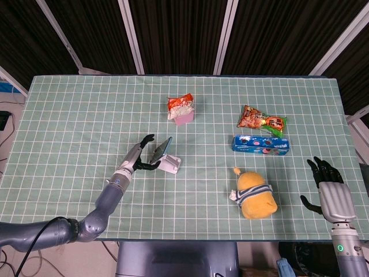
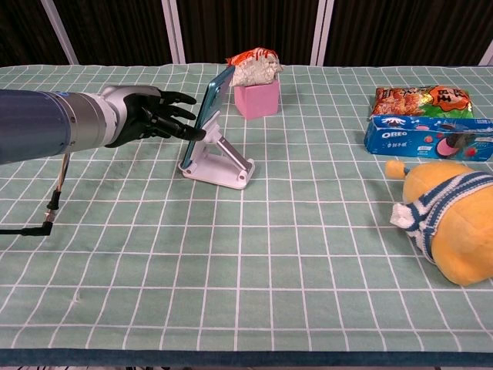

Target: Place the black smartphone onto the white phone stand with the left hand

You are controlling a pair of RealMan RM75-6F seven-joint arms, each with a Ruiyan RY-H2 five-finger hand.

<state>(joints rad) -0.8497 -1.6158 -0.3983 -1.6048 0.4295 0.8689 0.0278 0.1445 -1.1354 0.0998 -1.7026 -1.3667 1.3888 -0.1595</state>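
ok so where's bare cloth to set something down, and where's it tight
Bare cloth: the whole left end of the table, left of the left hand; the near strip in front of the white phone stand; and the far edge behind the pink box. Tight: the right side, where chip bag, Oreo box and plush toy cluster.

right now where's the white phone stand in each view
Head view: the white phone stand sits left of centre, just right of the left hand, holding the black smartphone.
Chest view: upper left of centre, white phone stand under the tilted phone.
Shared landmark: the pink box topped with a snack bag, behind the stand.
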